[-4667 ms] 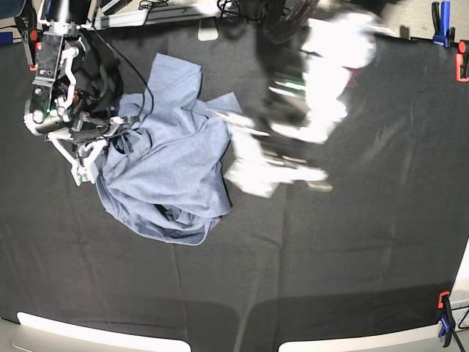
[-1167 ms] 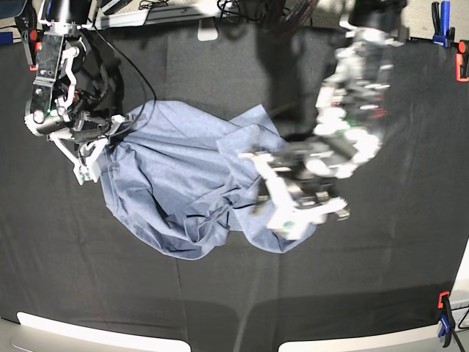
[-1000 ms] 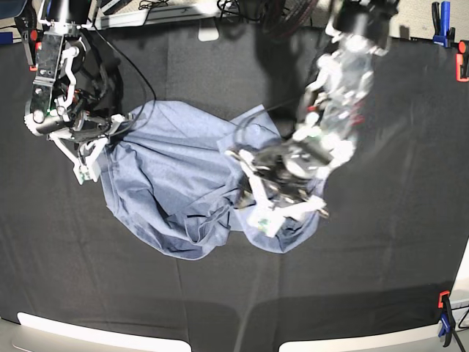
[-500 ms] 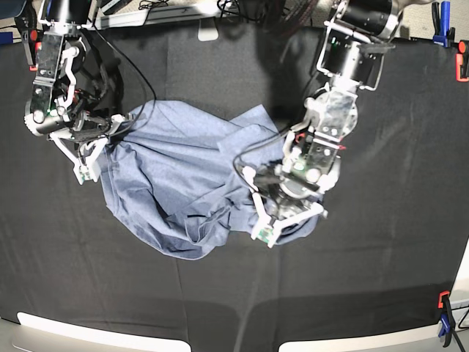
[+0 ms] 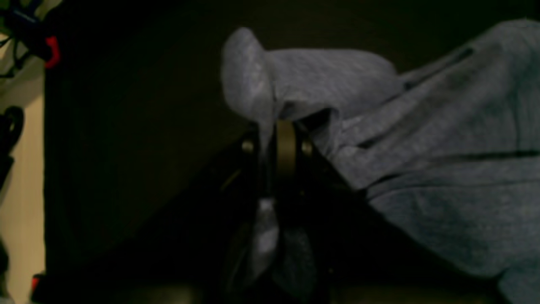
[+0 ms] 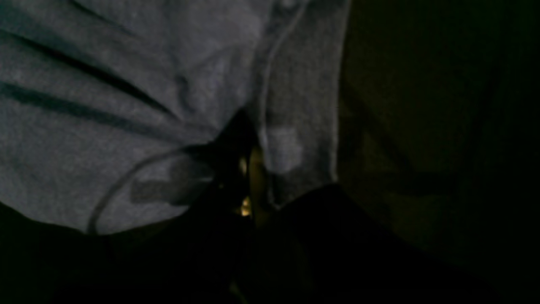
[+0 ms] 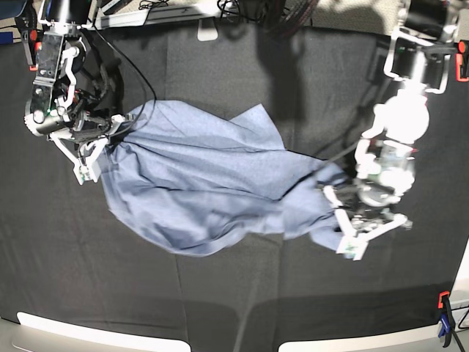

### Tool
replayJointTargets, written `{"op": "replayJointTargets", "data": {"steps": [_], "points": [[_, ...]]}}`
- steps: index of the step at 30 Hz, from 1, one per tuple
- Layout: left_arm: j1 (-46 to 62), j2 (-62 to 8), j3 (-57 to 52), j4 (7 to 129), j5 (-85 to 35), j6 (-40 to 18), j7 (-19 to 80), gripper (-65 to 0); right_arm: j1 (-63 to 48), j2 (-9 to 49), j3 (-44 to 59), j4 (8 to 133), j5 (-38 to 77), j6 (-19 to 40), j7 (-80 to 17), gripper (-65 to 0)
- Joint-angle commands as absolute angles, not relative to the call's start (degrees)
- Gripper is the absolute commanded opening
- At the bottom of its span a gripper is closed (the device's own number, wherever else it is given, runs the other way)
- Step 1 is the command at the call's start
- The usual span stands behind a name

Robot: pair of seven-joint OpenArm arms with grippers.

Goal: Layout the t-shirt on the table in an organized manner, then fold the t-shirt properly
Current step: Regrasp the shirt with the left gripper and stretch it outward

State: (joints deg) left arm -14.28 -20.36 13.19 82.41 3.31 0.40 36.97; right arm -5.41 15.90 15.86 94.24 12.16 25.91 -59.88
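The left arm's fingers, which had stood shut over the middle of the t-shirt, closed on a fold of its edge and swung away toward the base view's right side. The cloth went with them: the bunched heap was drawn out into a long, wide spread across the table, its pinched corner now well apart from the right arm's end
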Motion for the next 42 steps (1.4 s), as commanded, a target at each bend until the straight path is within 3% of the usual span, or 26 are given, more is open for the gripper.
{"op": "replayJointTargets", "data": {"steps": [1,3,7,9,13,23,27,30,33,37,42], "points": [[-15.9,-21.8,10.96,82.59,4.27,1.34,34.41,-65.0,-4.64,16.67,16.12,95.13,12.21,25.76,-59.2,-65.0],[-16.1,-22.28,7.49,81.03,1.48,1.32,31.4,-63.7,-4.64,16.64,16.12,95.13,12.19,25.74,-59.22,-65.0],[-16.36,-22.72,1.58,77.52,-4.8,1.19,24.97,-50.6,-4.64,16.67,16.12,95.13,12.21,25.74,-59.22,-65.0],[-16.36,-22.74,0.05,75.77,-5.74,0.82,22.63,-47.8,-4.64,16.64,16.12,95.13,12.21,25.76,-59.2,-65.0],[-16.34,-22.74,-0.73,73.78,-9.61,-3.18,21.8,-47.0,-4.64,16.67,16.12,95.13,12.21,25.76,-59.2,-65.0],[-12.36,-27.88,-1.52,79.18,-19.7,-15.75,32.86,-46.6,-4.64,16.67,16.12,95.13,12.21,25.74,-58.87,-65.0],[-4.99,-30.11,-2.61,88.62,-20.03,-26.74,31.9,-45.5,-4.64,16.67,16.12,95.13,12.23,25.76,-58.24,-65.0],[0.43,-30.3,-2.31,93.71,-16.38,-36.56,23.29,-45.5,-4.64,16.67,16.12,95.13,12.21,25.74,-58.28,-65.0],[2.37,-30.33,0.12,94.3,-3.11,-36.84,12.08,-45.5,-4.64,16.67,16.12,95.13,12.21,25.74,-58.33,-65.0],[0.36,-30.35,5.26,92.12,8.64,-36.38,11.46,-45.5,-4.64,16.67,16.12,95.13,12.21,25.76,-58.33,-65.0],[-3.07,-30.35,11.66,88.62,14.46,-31.16,12.88,-44.1,-4.64,16.67,16.12,95.13,12.19,25.76,-59.02,-65.0]]}}
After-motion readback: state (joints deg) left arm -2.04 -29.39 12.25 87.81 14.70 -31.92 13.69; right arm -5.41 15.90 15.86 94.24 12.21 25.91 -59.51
